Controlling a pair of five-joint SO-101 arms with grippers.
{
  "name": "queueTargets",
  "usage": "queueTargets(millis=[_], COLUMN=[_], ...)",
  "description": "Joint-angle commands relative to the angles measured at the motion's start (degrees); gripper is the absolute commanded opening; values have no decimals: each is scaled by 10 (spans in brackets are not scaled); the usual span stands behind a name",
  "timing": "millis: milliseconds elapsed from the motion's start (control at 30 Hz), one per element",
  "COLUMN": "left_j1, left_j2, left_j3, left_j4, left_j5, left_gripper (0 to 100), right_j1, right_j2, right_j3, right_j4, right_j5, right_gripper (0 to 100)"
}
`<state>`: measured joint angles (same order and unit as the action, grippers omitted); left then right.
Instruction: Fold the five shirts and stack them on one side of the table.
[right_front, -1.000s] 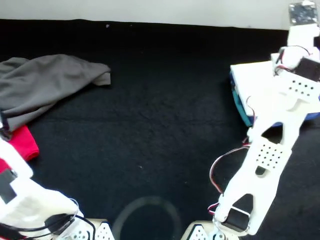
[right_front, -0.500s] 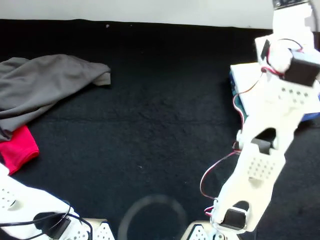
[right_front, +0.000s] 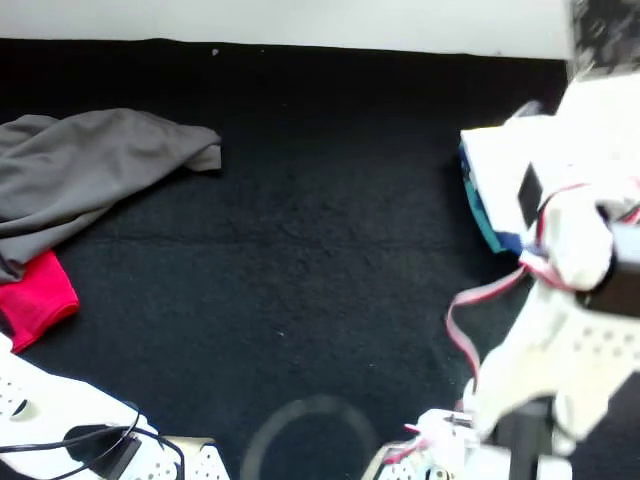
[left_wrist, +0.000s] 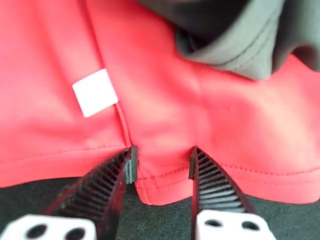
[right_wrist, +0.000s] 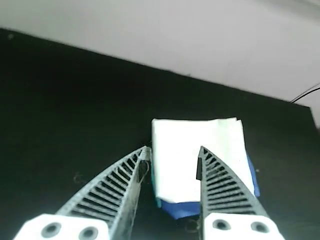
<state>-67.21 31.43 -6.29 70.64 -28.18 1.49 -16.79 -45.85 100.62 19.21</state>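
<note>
A crumpled grey shirt (right_front: 100, 165) lies at the table's left, overlapping a red shirt (right_front: 35, 295) nearer the front. In the left wrist view my left gripper (left_wrist: 161, 164) is open just over the red shirt's (left_wrist: 165, 100) hem, one finger on each side of a fold, near a white tag (left_wrist: 95, 92); the grey shirt (left_wrist: 235, 35) lies beyond. A folded stack (right_front: 495, 170) sits at the right, white on top, teal and blue beneath. My right gripper (right_wrist: 172, 157) hangs open and empty, raised above and in front of the stack (right_wrist: 200, 150).
The black table cloth (right_front: 320, 250) spreads between the two piles. The right arm (right_front: 570, 300) rises high at the right and covers part of the stack. The left arm (right_front: 50, 420) sits at the front left corner. A white wall (right_wrist: 200, 45) runs behind the table.
The right arm has lifted off the folded stack and swung up towards the camera. The left arm has dropped lower at the front left, uncovering more of the red shirt.
</note>
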Motion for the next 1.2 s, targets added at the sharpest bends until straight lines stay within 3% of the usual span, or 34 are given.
queueTargets(millis=[0,233,467,533,600,633,1000,1167], left_j1=[-23,-25,-7,7,32,47,184,299], left_j2=[2,6,6,2,-1,-4,-203,-349], left_j3=[-43,-65,3,7,4,-3,-118,-133], left_j4=[19,31,-17,-7,18,38,258,288], left_j5=[-6,-7,-7,-6,-3,-2,55,55], left_gripper=[181,181,178,136,14,5,9,9], right_j1=[-42,-60,-60,-60,-60,-60,-58,-58], right_j2=[-95,-185,-236,-246,-250,-250,-255,-255], right_j3=[186,387,458,480,509,525,779,858], right_j4=[-15,-88,-102,-103,-104,-106,-263,-328], right_j5=[-6,-8,-6,-8,-8,-8,-10,-10], right_gripper=[156,156,156,156,156,156,156,156])
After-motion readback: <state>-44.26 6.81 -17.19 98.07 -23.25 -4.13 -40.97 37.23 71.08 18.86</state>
